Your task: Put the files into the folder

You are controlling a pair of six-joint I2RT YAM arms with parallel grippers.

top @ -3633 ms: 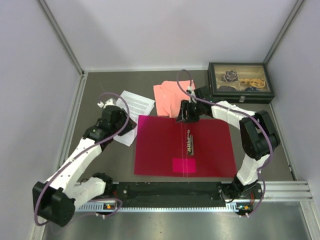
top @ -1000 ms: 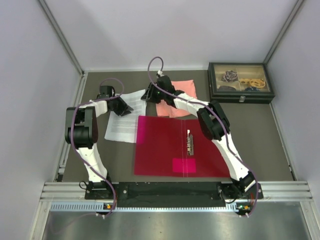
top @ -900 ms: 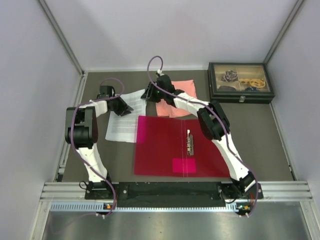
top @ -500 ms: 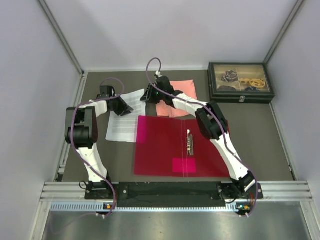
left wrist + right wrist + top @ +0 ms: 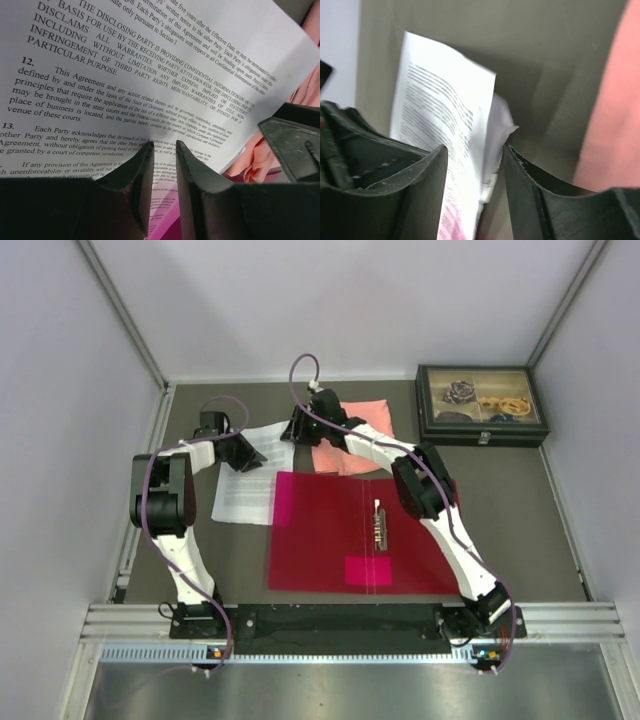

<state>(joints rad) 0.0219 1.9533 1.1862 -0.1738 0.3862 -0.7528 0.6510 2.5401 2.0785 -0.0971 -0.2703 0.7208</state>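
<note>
The files [image 5: 238,495] are white printed sheets lying left of the open crimson folder [image 5: 330,540], with their right edge at its left edge. My left gripper [image 5: 243,454] is low over the sheets' far part. In the left wrist view the sheets [image 5: 125,65] lie under it [image 5: 164,145] and show through a narrow gap between the jaws. My right gripper [image 5: 294,431] is open at the sheets' far right corner. In the right wrist view the raised, curled paper edge [image 5: 492,125] sits between the fingers [image 5: 474,147].
A salmon-pink cloth [image 5: 375,412] lies behind the folder, under my right arm. It also shows in the left wrist view [image 5: 255,155] and the right wrist view [image 5: 615,100]. A dark glass-lidded box [image 5: 483,405] stands at the back right. The folder's metal clip [image 5: 380,523] lies along its spine.
Since 3.6 s ago both arms reached to the far side and the sheets turned and slid a little to the left. Over the last second my right gripper crept slightly left.
</note>
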